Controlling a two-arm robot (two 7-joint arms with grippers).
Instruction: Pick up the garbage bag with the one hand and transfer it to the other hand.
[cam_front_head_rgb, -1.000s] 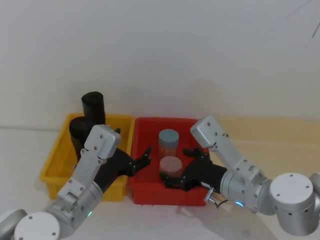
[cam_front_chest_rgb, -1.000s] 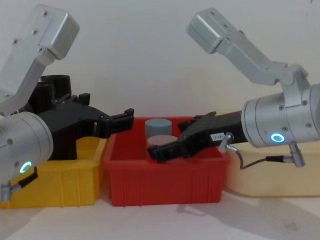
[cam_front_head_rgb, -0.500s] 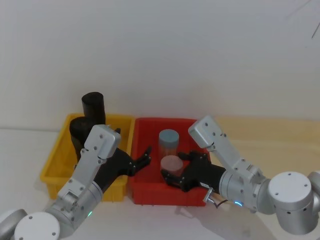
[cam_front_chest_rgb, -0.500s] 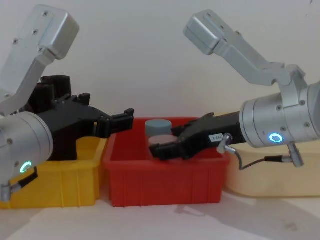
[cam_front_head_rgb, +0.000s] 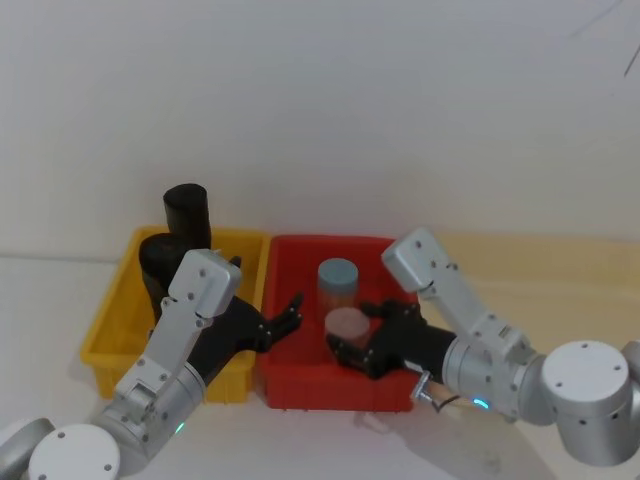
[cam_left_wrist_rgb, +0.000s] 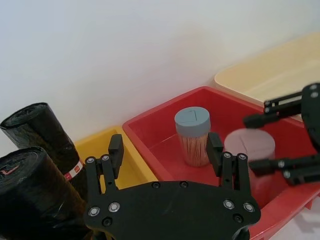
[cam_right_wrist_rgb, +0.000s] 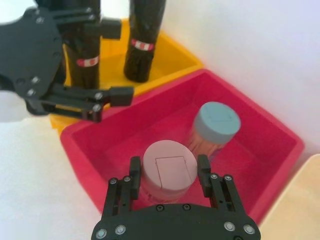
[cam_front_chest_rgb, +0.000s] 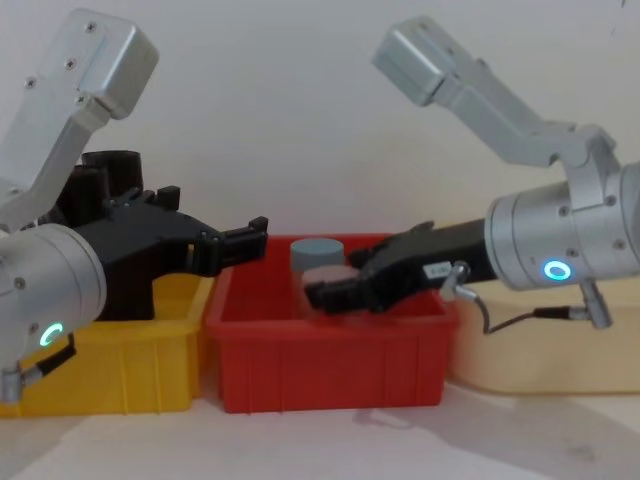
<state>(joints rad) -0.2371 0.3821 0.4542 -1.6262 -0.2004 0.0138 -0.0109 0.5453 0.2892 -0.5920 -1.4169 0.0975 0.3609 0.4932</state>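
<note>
Garbage bag (cam_front_head_rgb: 186, 215): black glossy roll standing on end at the back of the yellow bin (cam_front_head_rgb: 105, 330). A second roll (cam_front_head_rgb: 158, 262) stands just in front of it. Each has a red-and-white label (cam_right_wrist_rgb: 141, 45) low on the body.

Handling, my estimate: light, fairly firm along its length, film likely slick and a little yielding. Best taken across the barrel above the label, leaving the top end free for the receiving tool.

Left tool (cam_front_chest_rgb: 245, 245): fingers apart, holding nothing, hanging over the wall between the yellow bin and the red bin (cam_front_head_rgb: 300, 245). It is near the rolls but not touching them.

Red bin contents: blue-lidded toothpick jar (cam_front_head_rgb: 338, 280) and pink-lidded jar (cam_front_head_rgb: 346, 321).

Right tool (cam_right_wrist_rgb: 168, 167): fingers pressed on either side of the pink-lidded jar, not a roll.

A beige tray (cam_front_head_rgb: 560, 260) sits beside the red bin on the tabletop (cam_front_head_rgb: 40, 300).
</note>
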